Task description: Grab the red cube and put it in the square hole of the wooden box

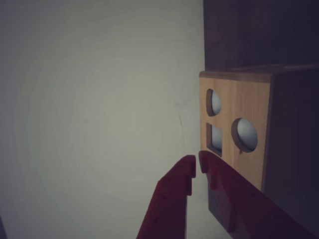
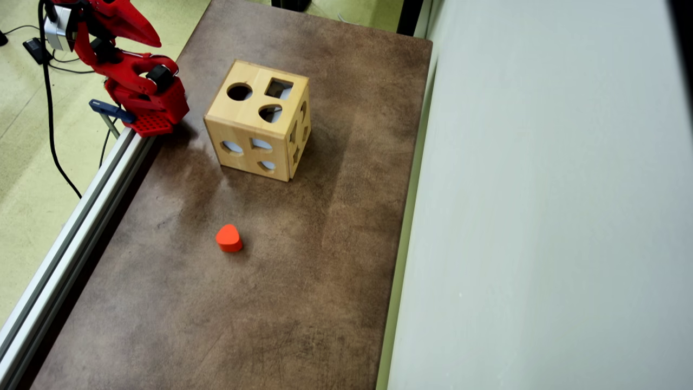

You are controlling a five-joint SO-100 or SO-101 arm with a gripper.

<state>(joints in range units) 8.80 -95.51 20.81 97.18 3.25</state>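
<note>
The wooden box (image 2: 250, 116) stands on the brown table, toward its far left in the overhead view. Its top face has a round, a square and a rounded cutout. The wrist view shows one face of the box (image 1: 249, 164) at the right with three cutouts. My red gripper (image 1: 197, 162) is shut with nothing between its fingers, its tips just left of that face. Overhead, the gripper (image 2: 154, 41) is folded back over the arm's base at the table's left edge, apart from the box. The red cube is out of view.
An orange-red rounded heart-like block (image 2: 228, 238) lies on the table in front of the box. A metal rail (image 2: 70, 238) runs along the left edge. A pale wall (image 2: 541, 216) borders the right side. Cables lie on the floor at left.
</note>
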